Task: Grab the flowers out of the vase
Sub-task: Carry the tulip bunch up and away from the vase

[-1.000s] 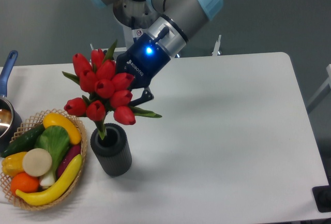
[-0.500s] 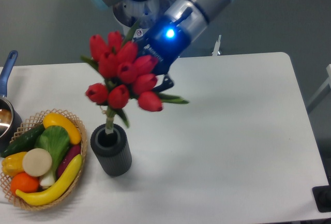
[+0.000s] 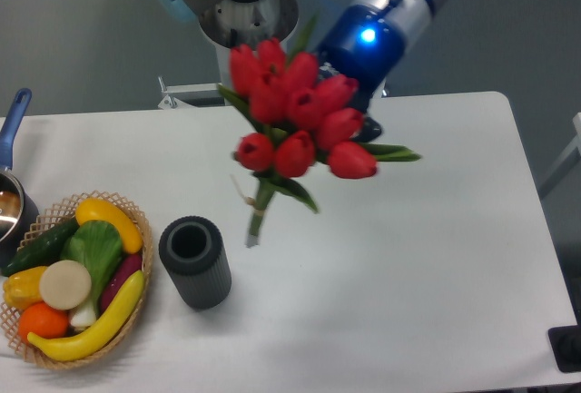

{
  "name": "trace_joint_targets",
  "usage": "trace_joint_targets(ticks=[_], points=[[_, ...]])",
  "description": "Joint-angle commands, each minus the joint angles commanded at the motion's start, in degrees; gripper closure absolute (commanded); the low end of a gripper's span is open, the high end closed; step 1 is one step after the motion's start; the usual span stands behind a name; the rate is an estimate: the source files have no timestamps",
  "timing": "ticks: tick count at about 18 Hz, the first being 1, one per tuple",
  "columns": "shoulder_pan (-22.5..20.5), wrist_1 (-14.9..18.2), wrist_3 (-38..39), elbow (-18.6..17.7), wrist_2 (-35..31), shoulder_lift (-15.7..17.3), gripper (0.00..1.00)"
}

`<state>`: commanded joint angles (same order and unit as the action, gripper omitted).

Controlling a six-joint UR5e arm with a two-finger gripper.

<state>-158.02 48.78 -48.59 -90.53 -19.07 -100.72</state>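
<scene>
**Tulips held above the table, vase standing empty**

From my screen I see a white rectangular table [image 3: 408,257] against a grey-green wall. The robot arm reaches in from the top, and its dark blue gripper with a lit blue lamp [image 3: 361,113] sits behind the bunch of red tulip buds with green leaves and tied green stems [image 3: 298,125]. The flowers hang in the air, clear of everything below, with the stem end pointing down and to the left, above the bare tabletop just right of the vase. The blooms hide the fingers from me, so I cannot tell how the jaws stand, though the bunch is plainly carried at the gripper.

The small dark grey ribbed cylindrical vase [image 3: 195,261] stands upright near the front left, its round mouth empty. Just beside it on the left is a woven wicker basket [image 3: 100,343] of colourful toy fruit and vegetables. At the far left edge I see a metal pot with a blue handle [image 3: 13,162].
</scene>
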Motion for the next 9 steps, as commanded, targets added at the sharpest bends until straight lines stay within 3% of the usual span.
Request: trace_joint_targets(ticks=[9], points=[[-3.61,0.0,-4.23,-0.53,0.0,-1.06,0.58]])
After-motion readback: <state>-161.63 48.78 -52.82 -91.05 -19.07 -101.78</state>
